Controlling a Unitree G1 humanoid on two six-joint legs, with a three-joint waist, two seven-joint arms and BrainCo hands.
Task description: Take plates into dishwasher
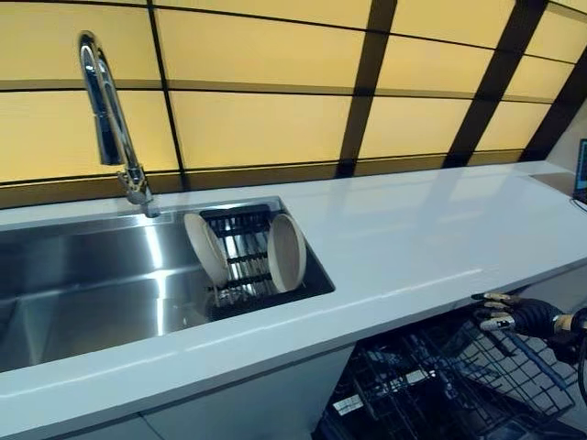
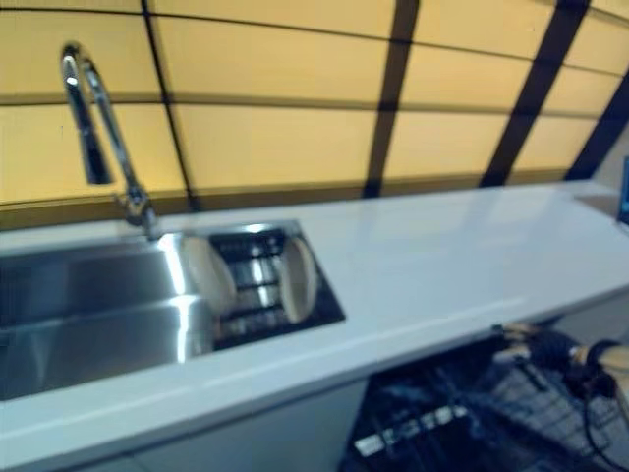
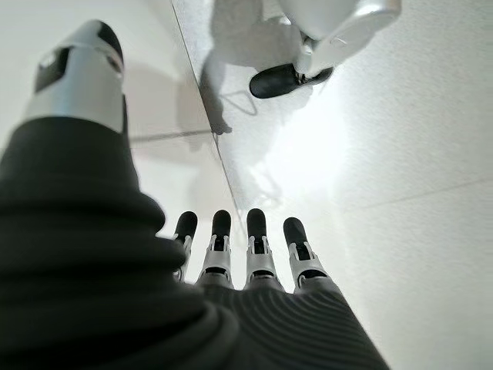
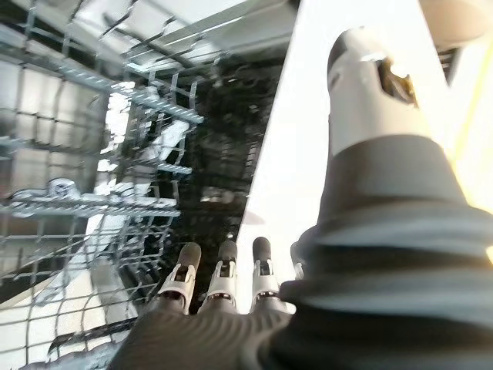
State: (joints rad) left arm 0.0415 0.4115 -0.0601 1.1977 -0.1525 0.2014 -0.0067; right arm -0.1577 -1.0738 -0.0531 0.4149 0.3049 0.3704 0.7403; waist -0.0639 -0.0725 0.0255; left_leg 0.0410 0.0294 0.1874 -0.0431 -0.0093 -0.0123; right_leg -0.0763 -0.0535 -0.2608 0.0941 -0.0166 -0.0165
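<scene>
Two pale round plates stand on edge in a dark rack (image 1: pixel 240 246) at the right end of the sink: one plate (image 1: pixel 205 249) on the rack's left, the other plate (image 1: pixel 287 252) on its right. Below the counter the dishwasher's wire rack (image 1: pixel 440 385) is pulled out. My right hand (image 1: pixel 504 313) hovers over that rack just under the counter edge, open, fingers (image 4: pixel 223 274) straight and holding nothing. My left hand (image 3: pixel 260 247) shows only in its wrist view, open and pointing at the pale floor, away from the plates.
A tall chrome faucet (image 1: pixel 110 119) stands behind the steel sink (image 1: pixel 83 275). The white counter (image 1: pixel 431 229) runs to the right, with a blue thing (image 1: pixel 581 170) at its far end. Yellow wall panels with dark strips rise behind.
</scene>
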